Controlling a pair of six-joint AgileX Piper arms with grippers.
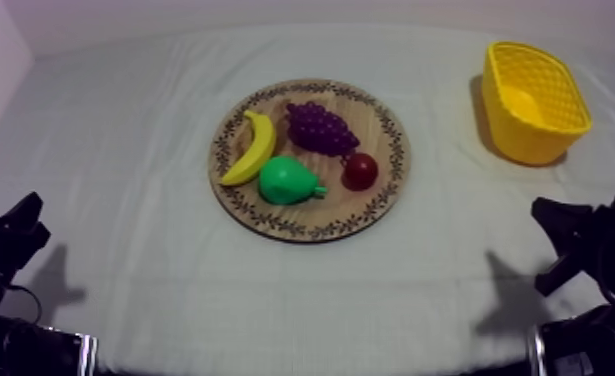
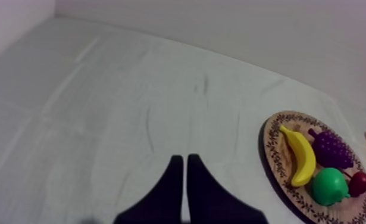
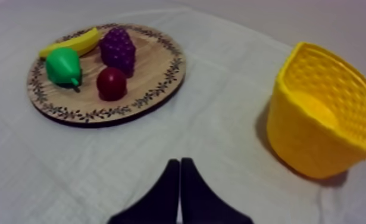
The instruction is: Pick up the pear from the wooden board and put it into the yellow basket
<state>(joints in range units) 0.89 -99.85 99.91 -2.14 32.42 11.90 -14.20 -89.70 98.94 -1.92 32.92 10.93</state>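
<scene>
Pear (image 1: 289,180) lies on wooden board (image 1: 301,228), just beside banana (image 1: 252,148), stem toward small red fruit (image 1: 360,171); grapes (image 1: 321,127) behind. Yellow basket (image 1: 536,140) upright on table (image 1: 121,220), well apart, at our right. Our left gripper (image 2: 182,159) and right gripper (image 3: 180,162): fingers pressed together, holding nothing, low over table. In top view both partly cut off at frame edge.

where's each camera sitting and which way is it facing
Top view: above the cloth, looking down at a slant on board and basket; left arm and right arm low at the sides.
Left wrist view: on the left arm, facing across the cloth toward the board; left gripper shut.
Right wrist view: on the right arm, facing board and basket; right gripper shut.
All three share the board with the pear.
</scene>
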